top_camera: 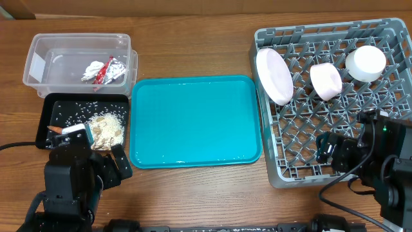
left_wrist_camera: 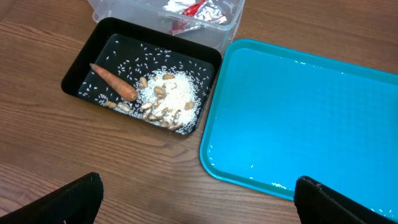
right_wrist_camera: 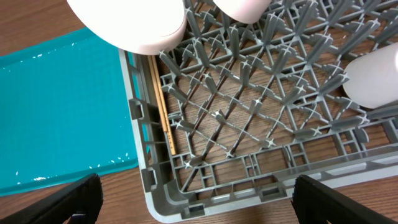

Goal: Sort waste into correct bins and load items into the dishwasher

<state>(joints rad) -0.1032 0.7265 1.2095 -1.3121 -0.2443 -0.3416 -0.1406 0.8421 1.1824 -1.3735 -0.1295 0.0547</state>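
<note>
The clear tub [top_camera: 38,55] at the back left holds the red-and-silver foil wrapper [top_camera: 112,71] and the white tissue [top_camera: 93,68]. The black tray [top_camera: 84,98] in front of it holds the rice scraps [top_camera: 106,129] and the orange carrot [left_wrist_camera: 115,83]. The grey dish rack [top_camera: 322,29] on the right holds the pink plate [top_camera: 273,76], the pink bowl [top_camera: 326,80] and a white round vessel [top_camera: 365,63]. The chopsticks [right_wrist_camera: 161,106] lie along its left wall. My left gripper [left_wrist_camera: 199,205] is open and empty over bare table. My right gripper [right_wrist_camera: 199,208] is open and empty at the rack's front left corner.
A large teal tray [top_camera: 196,119] lies in the middle between the black tray and the rack, with a few rice grains on it. The left arm [top_camera: 67,177] and the right arm [top_camera: 380,161] sit near the table's front edge.
</note>
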